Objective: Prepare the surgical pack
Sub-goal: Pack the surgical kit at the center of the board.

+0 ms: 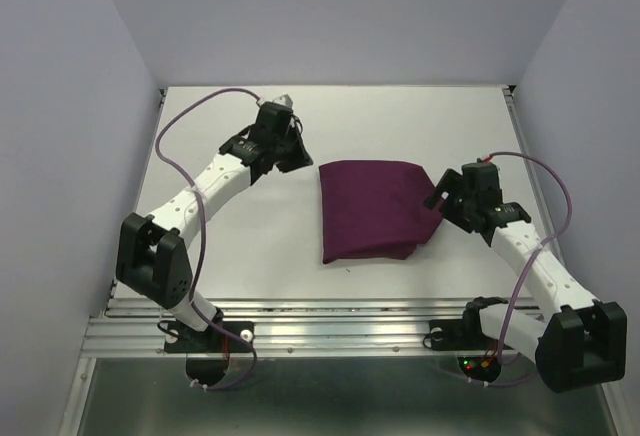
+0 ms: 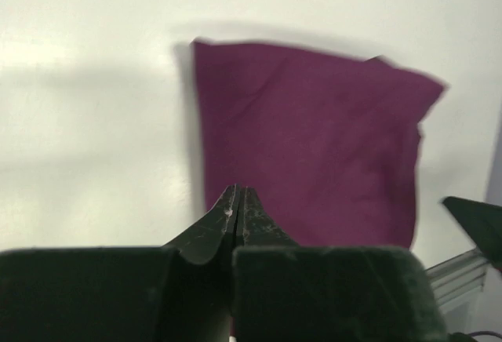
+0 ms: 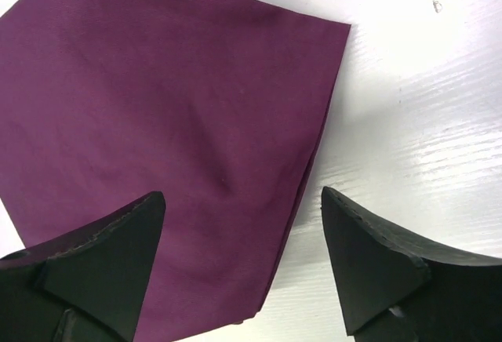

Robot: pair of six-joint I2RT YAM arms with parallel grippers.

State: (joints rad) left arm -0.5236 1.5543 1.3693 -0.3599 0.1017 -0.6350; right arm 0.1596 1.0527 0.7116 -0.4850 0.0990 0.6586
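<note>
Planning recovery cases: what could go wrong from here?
1. The right fingers stand open astride the layered edge of the folded cloth; closing may catch only some layers and skew the fold.
2. The left fingers are shut and clear of the cloth, so nothing pins it; a pull may drag it whole.

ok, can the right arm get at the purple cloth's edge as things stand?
Probably yes. The right pincer is open just above the right edge of the folded purple cloth. That edge lies between its jaws in the wrist view, and nothing else appears to be in the way.
</note>
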